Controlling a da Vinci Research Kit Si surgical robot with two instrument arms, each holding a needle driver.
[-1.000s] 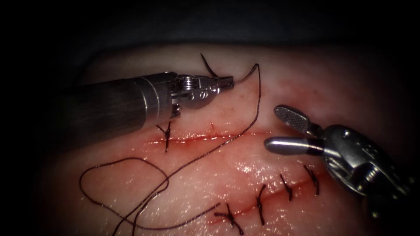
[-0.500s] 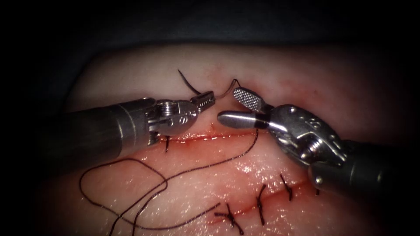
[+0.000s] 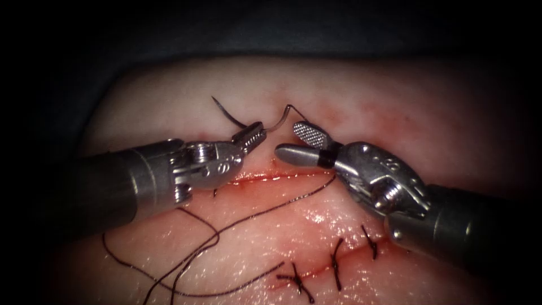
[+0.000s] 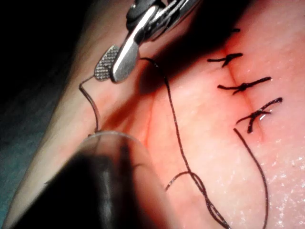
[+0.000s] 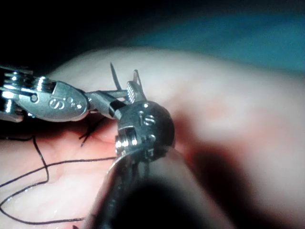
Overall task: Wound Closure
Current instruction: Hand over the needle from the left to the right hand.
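Your left tool point(image 3: 252, 135) gripped the needle point(image 3: 265, 125) mid-curve above the tissue point(image 3: 395, 107); your right tool point(image 3: 294, 143) was spread open, holding nothing.

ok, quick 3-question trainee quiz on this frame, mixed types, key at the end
1. True or false: the left tool holds the needle in shut jaws, clear of the tissue.
2. The right tool's jaws are: A) shut on the thread B) open, holding nothing C) shut on the tissue.
3. Fill in: the open, unstitched part of the upper cut lies to the ____ of its one stitch in the endoscope view.

Key: 1 true: gripped around mid-curve, both ends free above the tissue. 2 B: open beside the needle's thread end. 3 right.
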